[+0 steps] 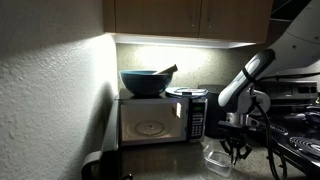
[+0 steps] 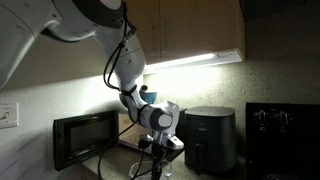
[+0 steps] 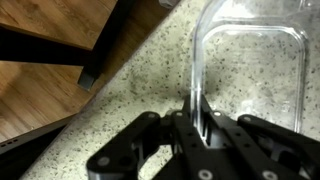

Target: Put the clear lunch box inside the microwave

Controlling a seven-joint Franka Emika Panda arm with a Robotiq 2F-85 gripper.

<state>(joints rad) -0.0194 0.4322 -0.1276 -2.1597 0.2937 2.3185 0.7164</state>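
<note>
- Grip: end effector pinches narrowly on one wall of the clear lunch box.
- Box rests on the counter, near its edge.
- The microwave stands apart, at the back edge.

Microwave: stood on the counter.
Bowl: sat on the microwave, left of the lidded dish.
Clear lunch box: lay on the counter, right of the microwave.
Gripper: over the box, its rim between the fingers.
Black appliance: right of the microwave.
</note>
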